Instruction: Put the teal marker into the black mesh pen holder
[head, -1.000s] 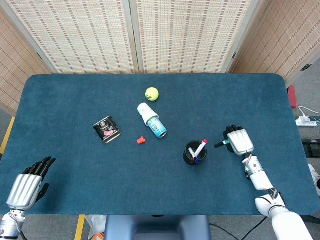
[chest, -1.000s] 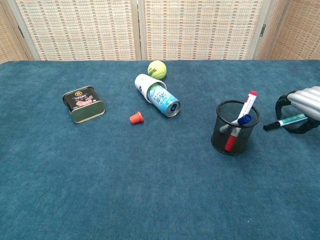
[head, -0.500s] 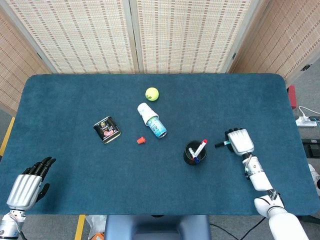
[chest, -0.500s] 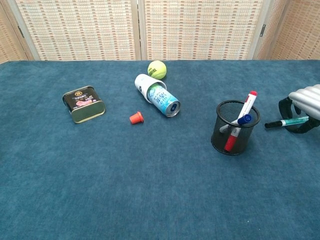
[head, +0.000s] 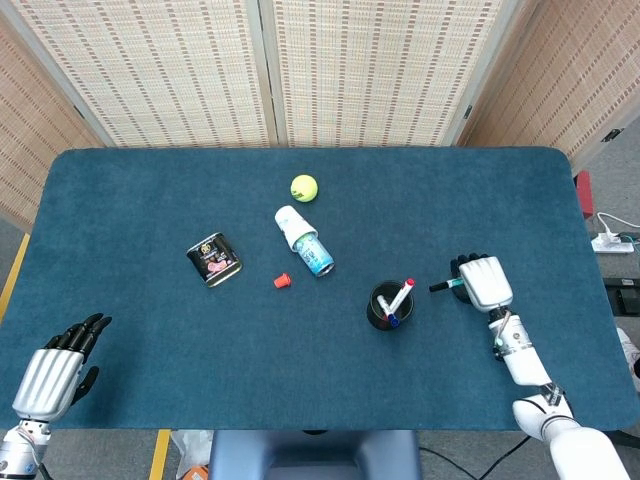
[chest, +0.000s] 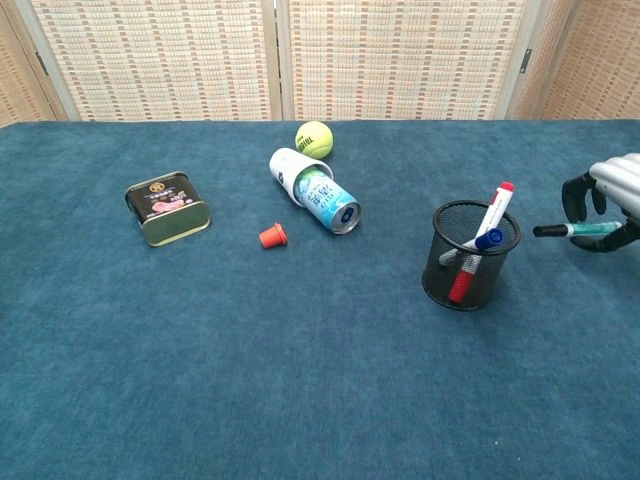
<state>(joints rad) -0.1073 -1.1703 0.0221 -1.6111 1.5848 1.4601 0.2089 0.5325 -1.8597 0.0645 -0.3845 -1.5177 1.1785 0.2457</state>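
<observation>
Now the robot's right hand (chest: 612, 200), at the right edge of the chest view, is lifting the teal marker (chest: 578, 230) clear of the blue table (head: 150, 300): a second ago the pen was lying low on the cloth, and it is now sitting higher in the frame, held nearly level with its black cap pointing left toward the middle of the picture. The fingers are closing around the marker's barrel, so the hand is grasping it. That suggests the pickup is done and the carry to the black mesh pen holder (chest: 469, 256) is what remains; the holder is standing just left of the hand, right of centre, already carrying a red-capped and a blue-capped pen, so the teal one will likely need tipping upright to slip in beside them.

The left hand (head: 55, 368), in the lower left of the head view, is held above the table's near left corner with fingers spread, holding nothing, unmoved. Toward the upper middle, the tennis ball (chest: 314, 139), the tipped can (chest: 325, 198), the small tin (chest: 167, 208) and the orange cap (chest: 272, 236) are lying where they were.
</observation>
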